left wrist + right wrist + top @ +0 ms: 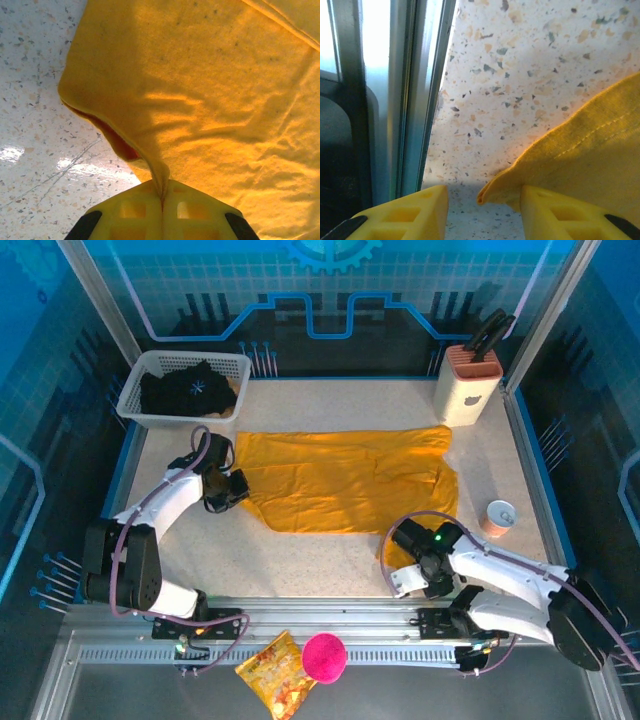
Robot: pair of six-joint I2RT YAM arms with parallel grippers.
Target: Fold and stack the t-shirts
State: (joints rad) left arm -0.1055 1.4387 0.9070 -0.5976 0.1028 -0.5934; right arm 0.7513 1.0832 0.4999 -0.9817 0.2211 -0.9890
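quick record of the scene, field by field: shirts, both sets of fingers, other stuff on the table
orange tee: laid on the table, far side folded over
black tee: bunched in the basket, far left
left fingers: shut on the orange tee's left edge
right fingers: apart, the tee's near corner between them, not pinched
also on table: knife block, cup

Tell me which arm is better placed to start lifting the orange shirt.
Likely the left arm: its jaws are shut on the shirt. On the right arm the jaws stand apart around a corner.
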